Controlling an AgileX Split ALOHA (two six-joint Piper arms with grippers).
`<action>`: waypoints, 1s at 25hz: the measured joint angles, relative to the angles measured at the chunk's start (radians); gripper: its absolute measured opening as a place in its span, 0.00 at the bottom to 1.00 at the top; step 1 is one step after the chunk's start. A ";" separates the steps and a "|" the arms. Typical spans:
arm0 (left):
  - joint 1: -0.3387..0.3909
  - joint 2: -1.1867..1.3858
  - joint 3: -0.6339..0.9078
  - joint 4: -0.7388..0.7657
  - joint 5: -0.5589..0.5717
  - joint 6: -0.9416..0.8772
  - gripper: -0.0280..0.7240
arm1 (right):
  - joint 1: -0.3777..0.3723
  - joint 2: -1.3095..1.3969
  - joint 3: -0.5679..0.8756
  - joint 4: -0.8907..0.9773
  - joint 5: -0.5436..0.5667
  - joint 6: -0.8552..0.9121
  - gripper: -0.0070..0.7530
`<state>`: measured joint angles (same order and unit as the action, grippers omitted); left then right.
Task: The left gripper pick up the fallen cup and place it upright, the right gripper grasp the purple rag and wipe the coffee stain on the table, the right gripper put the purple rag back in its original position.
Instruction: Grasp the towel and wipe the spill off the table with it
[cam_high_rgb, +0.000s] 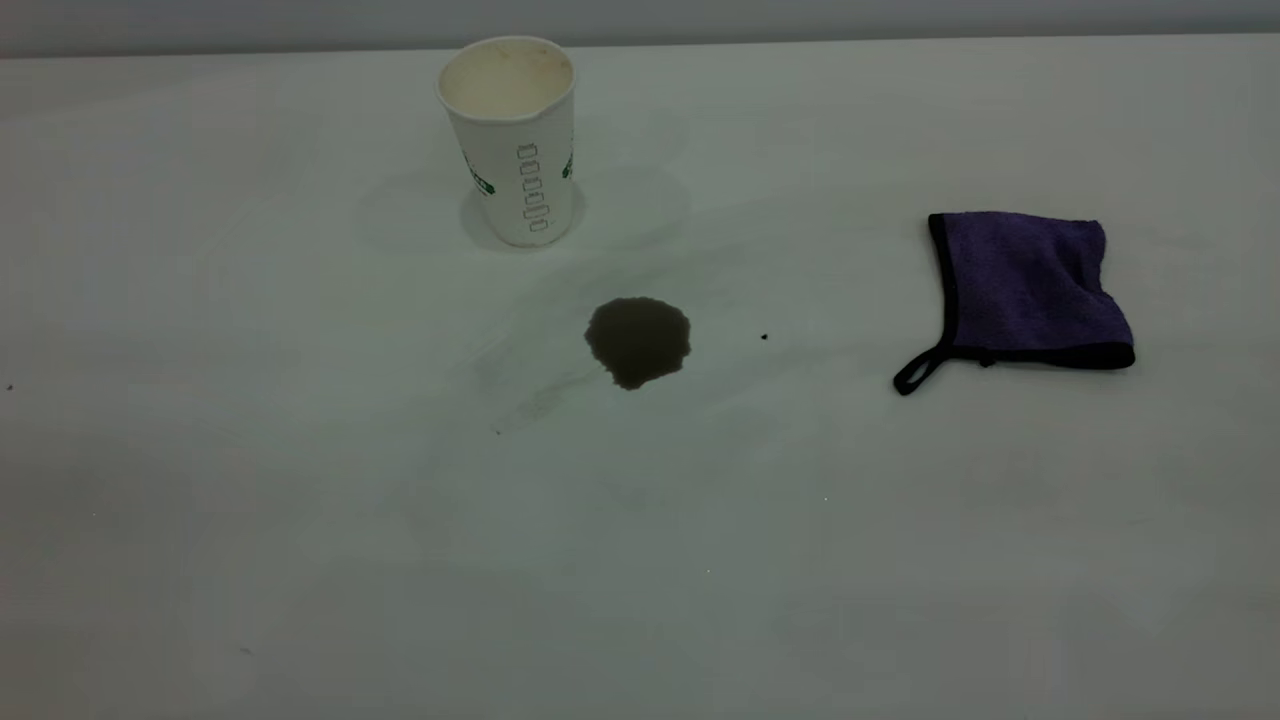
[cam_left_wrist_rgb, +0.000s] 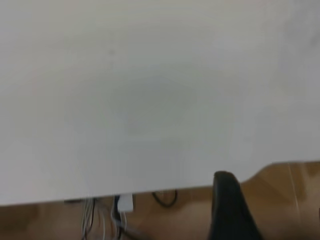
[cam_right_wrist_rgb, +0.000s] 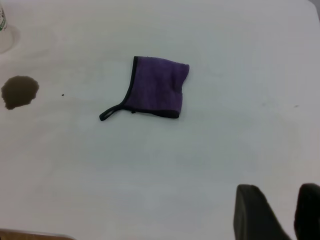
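Note:
The white cup (cam_high_rgb: 510, 135) with green print stands upright at the back of the table (cam_high_rgb: 300, 500), mouth up and cream inside. The dark brown coffee stain (cam_high_rgb: 638, 341) lies in front of it, slightly to the right. The purple rag (cam_high_rgb: 1025, 290) lies flat at the right, its black loop toward the stain. Neither gripper shows in the exterior view. My right gripper (cam_right_wrist_rgb: 278, 191) is open and empty, held back from the rag (cam_right_wrist_rgb: 156, 87); the stain (cam_right_wrist_rgb: 19, 91) and a sliver of the cup (cam_right_wrist_rgb: 2, 22) also show there. My left gripper (cam_left_wrist_rgb: 230, 210) shows as a black tip over the table's edge.
A tiny dark speck (cam_high_rgb: 764, 337) lies between the stain and the rag. Faint smears run to the left of the stain. In the left wrist view the table's edge, a wooden floor (cam_left_wrist_rgb: 280, 200) and cables (cam_left_wrist_rgb: 120, 215) below it show.

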<state>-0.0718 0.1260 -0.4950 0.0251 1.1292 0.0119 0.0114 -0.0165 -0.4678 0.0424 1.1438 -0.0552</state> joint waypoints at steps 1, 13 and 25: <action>0.000 -0.025 0.002 0.000 0.000 -0.001 0.68 | 0.000 0.000 0.000 0.000 0.000 0.000 0.32; 0.040 -0.145 0.004 0.000 0.000 -0.001 0.68 | 0.000 0.000 0.000 0.000 0.000 0.000 0.32; 0.057 -0.145 0.004 -0.003 0.000 -0.001 0.68 | 0.000 0.000 0.000 0.000 0.000 0.000 0.32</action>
<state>-0.0152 -0.0193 -0.4906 0.0220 1.1292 0.0109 0.0114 -0.0165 -0.4678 0.0424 1.1438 -0.0552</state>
